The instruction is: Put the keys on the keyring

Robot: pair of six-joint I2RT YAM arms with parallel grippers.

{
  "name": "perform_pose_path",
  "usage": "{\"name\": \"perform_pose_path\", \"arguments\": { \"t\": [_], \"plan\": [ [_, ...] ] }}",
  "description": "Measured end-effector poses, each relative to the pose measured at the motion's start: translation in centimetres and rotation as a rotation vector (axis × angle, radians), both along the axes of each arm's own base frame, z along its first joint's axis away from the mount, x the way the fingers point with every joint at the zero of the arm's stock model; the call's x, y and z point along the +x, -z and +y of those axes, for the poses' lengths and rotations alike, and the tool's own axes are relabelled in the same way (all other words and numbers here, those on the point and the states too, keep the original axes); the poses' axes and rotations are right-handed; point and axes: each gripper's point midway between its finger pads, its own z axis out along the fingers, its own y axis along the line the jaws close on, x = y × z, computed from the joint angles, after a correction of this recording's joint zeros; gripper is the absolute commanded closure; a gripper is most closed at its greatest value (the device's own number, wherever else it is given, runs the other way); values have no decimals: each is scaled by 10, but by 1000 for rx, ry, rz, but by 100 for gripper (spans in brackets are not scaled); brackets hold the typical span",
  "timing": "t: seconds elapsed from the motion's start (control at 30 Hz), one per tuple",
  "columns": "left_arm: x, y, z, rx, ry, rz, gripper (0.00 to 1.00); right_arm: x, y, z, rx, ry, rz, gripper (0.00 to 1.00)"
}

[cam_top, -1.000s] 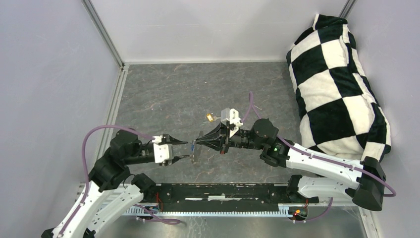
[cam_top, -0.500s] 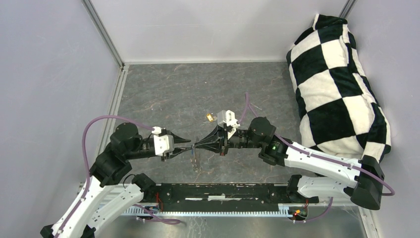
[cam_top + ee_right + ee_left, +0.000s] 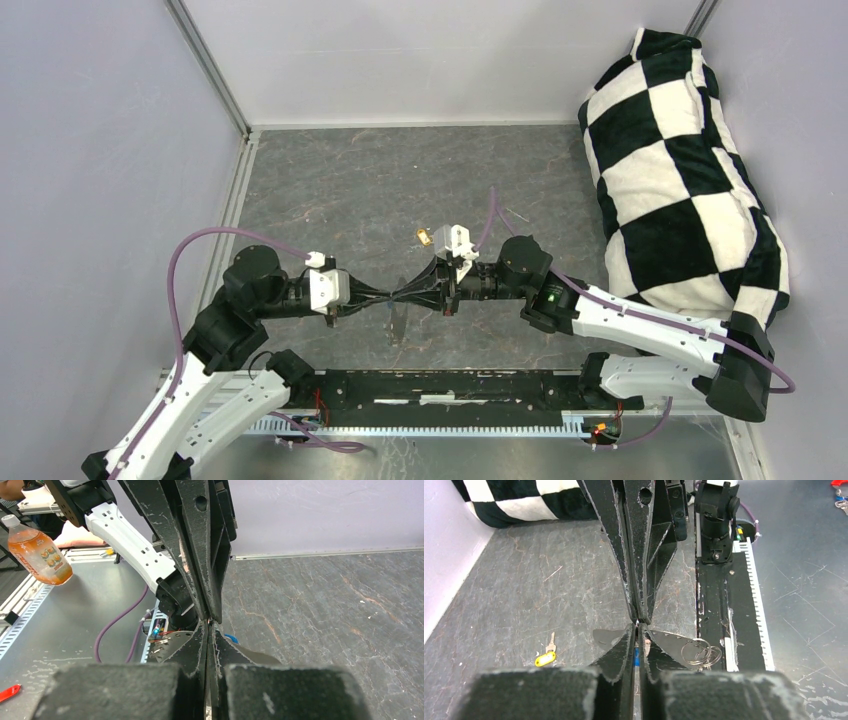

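your left gripper (image 3: 385, 297) and right gripper (image 3: 408, 295) pinch shut tip to tip, likely steadying the thin grey-silver looped keyring (image 3: 669, 641) for threading.

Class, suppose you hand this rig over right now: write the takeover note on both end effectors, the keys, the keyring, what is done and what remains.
Left end effector: shut, tip to tip with the right.
Right end effector: shut; what the tips pinch is too small to name.
Blue key: a sliver of blue under the tips; held or not, cannot tell.
Brass key: loose on the table beyond the arms.
Keyring: silver loops on the end of the grey piece, up in the air at the tips.
Done: no key visibly on the keyring. Left: thread both keys.
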Motion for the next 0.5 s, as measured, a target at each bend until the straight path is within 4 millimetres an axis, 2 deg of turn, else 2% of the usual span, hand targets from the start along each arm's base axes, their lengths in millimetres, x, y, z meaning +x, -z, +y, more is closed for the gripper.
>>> {"name": "perform_pose_path", "arguments": {
  "t": [0.03,0.1,0.2,0.27,0.5],
  "plan": [
    [0,1,0,2,0,3,78,0,0,0,-1,0,-2,100],
    [-1,3,1,7,2,10,67,0,1,0,-4,3,-3,100],
    [-2,7,1,16,2,24,62,1,2,0,-6,4,-5,100],
    [-2,9,1,19,1,33,63,1,2,0,-7,4,-5,100],
    [-2,16,0,25,0,57,85,1,1,0,-6,4,-6,99]
  ]
}}
